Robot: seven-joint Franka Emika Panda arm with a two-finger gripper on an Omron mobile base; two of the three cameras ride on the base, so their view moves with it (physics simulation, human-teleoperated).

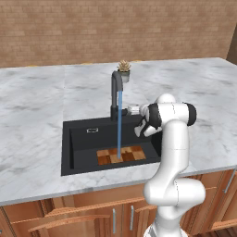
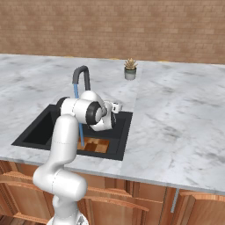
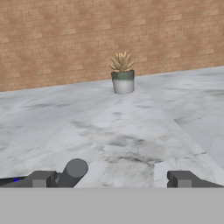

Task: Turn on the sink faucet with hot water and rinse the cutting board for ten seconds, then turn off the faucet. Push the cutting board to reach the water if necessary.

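Water (image 1: 119, 122) runs from the sink faucet (image 1: 115, 92) onto the cutting board (image 1: 121, 155) directly below it in the sink (image 1: 78, 139); claw (image 3: 109, 178), jaws apart and empty, waits beside the faucet's lever, presumably for shutoff.

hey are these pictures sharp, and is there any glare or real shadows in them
Left base view: soft and low in detail, flat even light, no glare on the sink faucet or the water. Right base view: equally flat, the sink a uniform black. Hand view: the potted plant is slightly blurred, with only a faint shadow at its base.
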